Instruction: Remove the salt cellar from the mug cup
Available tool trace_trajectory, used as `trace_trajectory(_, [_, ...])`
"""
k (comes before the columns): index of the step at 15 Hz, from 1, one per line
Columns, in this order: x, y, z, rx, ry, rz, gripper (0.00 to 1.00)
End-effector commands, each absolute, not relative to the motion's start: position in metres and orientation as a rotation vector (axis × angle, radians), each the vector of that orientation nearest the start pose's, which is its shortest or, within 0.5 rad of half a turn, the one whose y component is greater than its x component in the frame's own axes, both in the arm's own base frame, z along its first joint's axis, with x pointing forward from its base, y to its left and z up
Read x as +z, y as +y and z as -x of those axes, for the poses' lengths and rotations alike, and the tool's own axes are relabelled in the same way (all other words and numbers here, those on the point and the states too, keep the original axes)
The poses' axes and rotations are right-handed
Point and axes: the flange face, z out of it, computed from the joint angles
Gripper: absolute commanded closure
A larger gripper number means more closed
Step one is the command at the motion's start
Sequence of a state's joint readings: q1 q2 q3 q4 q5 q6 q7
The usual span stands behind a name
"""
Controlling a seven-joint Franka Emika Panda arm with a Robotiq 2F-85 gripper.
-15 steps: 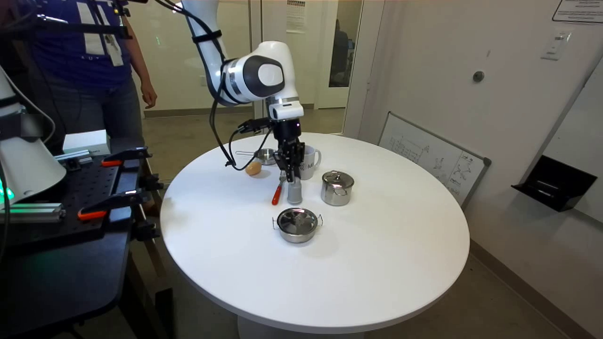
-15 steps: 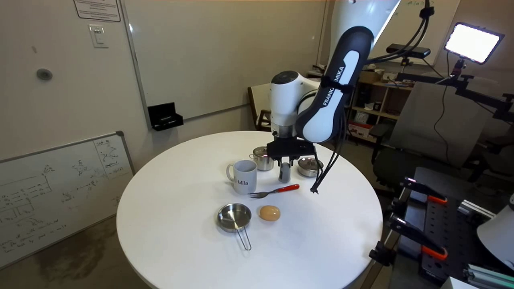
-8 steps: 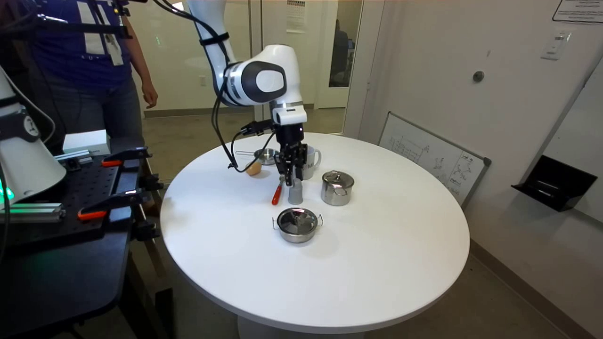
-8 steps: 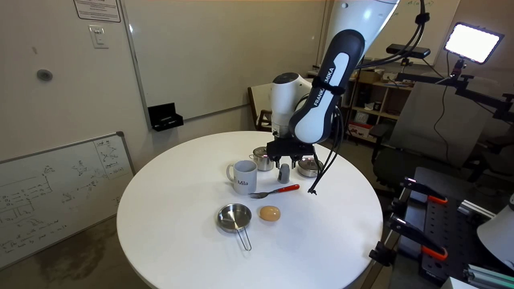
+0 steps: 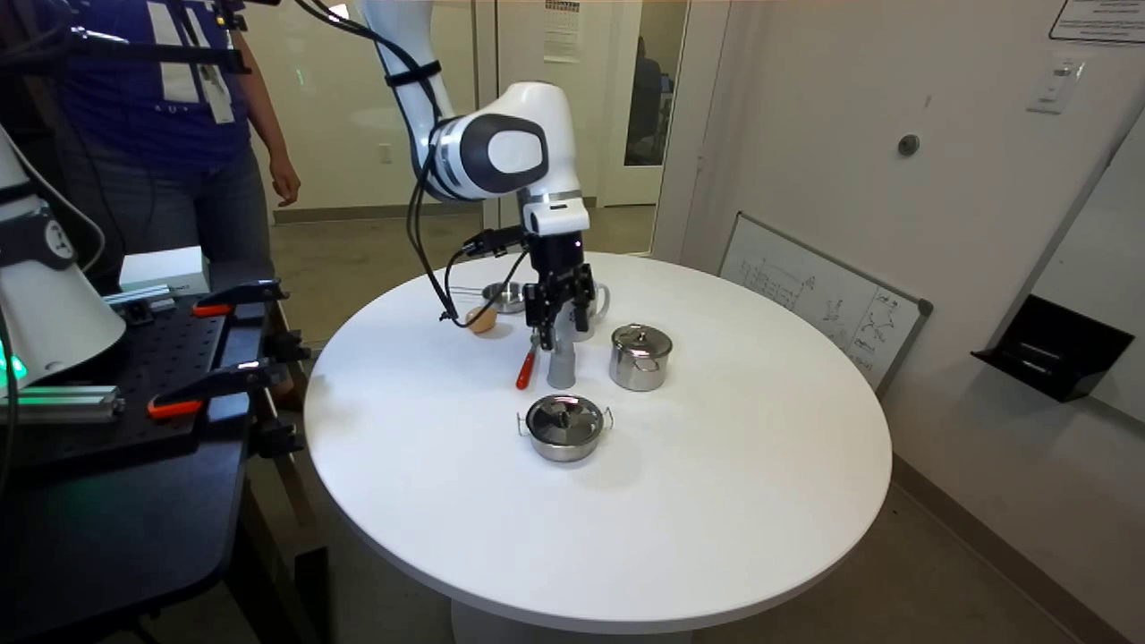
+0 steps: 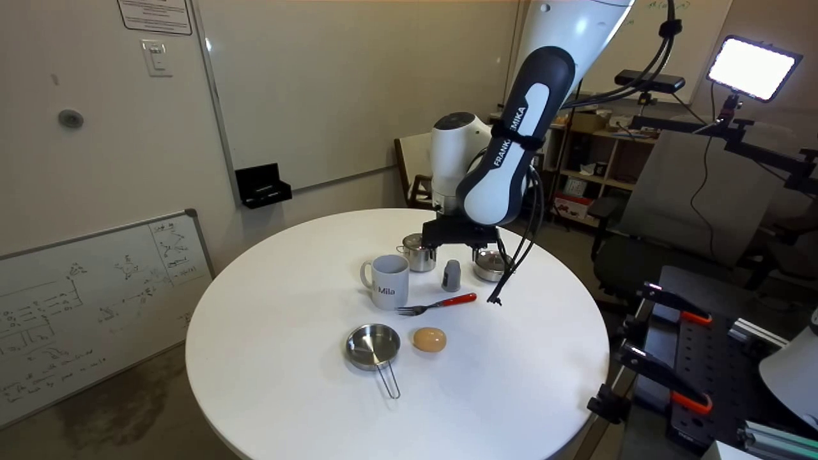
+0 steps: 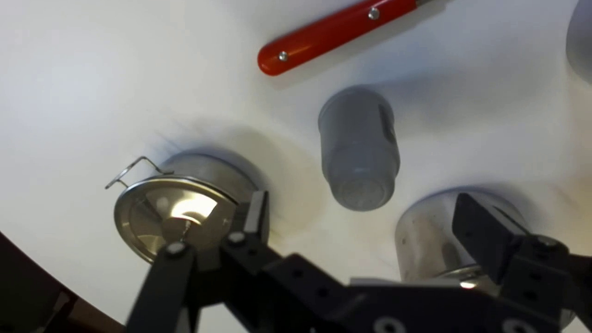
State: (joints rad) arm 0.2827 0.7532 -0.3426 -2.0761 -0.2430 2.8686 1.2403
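Note:
The grey salt cellar (image 6: 451,276) stands upright on the round white table (image 5: 716,501), apart from the white mug cup (image 6: 390,281). My gripper (image 7: 360,208) is open above the salt cellar, its fingers spread wide on either side with nothing held. In the wrist view the salt cellar (image 7: 358,143) shows whole, just beyond the fingertips. Only a bit of the mug cup (image 7: 583,41) appears at that view's right edge. In an exterior view the gripper (image 5: 564,336) partly covers the mug behind it.
A lidded steel pot (image 5: 640,362) and a shallow lidded metal bowl (image 5: 565,429) flank the salt cellar closely. A fork with a red handle (image 6: 459,299) lies beside it. Further off are an egg (image 6: 429,339) and a small pan (image 6: 372,348) with a wire handle.
One second ago the gripper was shut on the salt cellar. It has since opened, let go and risen a little, while the salt cellar stays standing on the table.

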Motion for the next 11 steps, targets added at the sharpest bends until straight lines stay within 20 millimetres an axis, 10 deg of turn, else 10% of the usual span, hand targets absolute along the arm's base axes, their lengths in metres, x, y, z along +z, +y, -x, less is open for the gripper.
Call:
trace_trajectory(1, [0.0884,-0.0303,-0.575,-0.38,1.558,2.96,0.0])
trace_trajectory(11, [0.0872,-0.0308,-0.574,-0.381,1.562,2.965,0.0])
